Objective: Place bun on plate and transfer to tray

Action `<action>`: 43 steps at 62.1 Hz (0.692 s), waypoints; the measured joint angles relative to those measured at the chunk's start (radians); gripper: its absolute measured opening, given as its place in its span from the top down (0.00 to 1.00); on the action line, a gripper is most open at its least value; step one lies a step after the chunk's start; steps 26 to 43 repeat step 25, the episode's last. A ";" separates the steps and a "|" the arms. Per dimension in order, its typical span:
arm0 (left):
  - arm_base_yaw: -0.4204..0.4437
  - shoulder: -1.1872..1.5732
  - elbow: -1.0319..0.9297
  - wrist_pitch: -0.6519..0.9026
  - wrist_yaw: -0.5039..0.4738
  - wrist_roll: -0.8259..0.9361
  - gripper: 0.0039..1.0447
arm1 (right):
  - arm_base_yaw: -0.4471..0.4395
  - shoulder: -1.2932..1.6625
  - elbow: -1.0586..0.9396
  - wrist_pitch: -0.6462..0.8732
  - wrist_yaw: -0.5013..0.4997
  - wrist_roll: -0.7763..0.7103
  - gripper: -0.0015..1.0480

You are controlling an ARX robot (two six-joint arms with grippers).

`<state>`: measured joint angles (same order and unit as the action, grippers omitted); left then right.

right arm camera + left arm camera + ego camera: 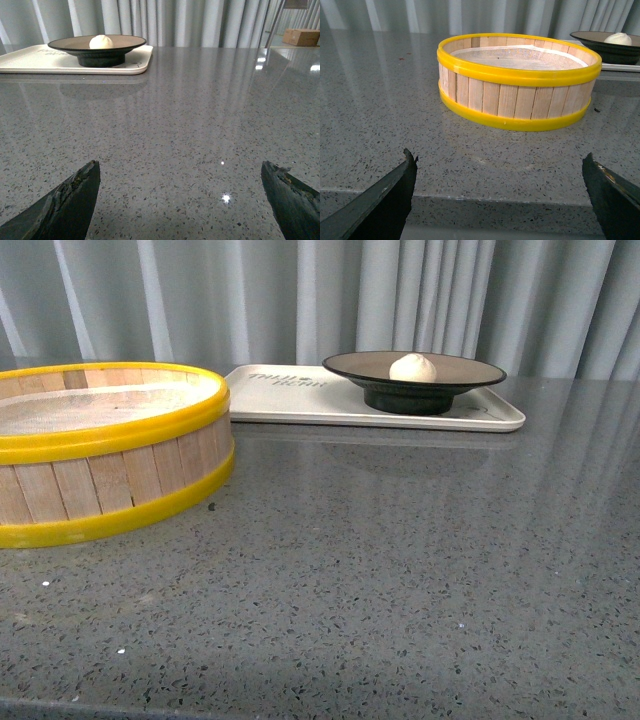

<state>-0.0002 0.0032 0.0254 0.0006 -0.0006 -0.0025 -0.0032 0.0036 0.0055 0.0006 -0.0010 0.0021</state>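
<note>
Left gripper (500, 192) and right gripper (180, 192), dark jaws spread wide, empty, speckled grey stone table (380, 590), round slatted wooden steamer basket (100, 450) with yellow bands, flat cream rectangular tray (300, 400), on it black-rimmed tan plate (414, 375) holding smooth white bun (412, 367).

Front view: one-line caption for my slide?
Bun on plate, plate on tray, beside steamer basket.
</note>
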 joint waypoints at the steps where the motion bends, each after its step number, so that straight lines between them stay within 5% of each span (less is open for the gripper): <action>1: 0.000 0.000 0.000 0.000 0.000 0.000 0.06 | 0.000 0.000 0.000 0.000 0.000 0.000 0.08; 43: 0.000 0.000 0.000 0.000 0.000 0.000 0.06 | 0.000 0.000 0.000 0.000 0.000 0.000 0.08</action>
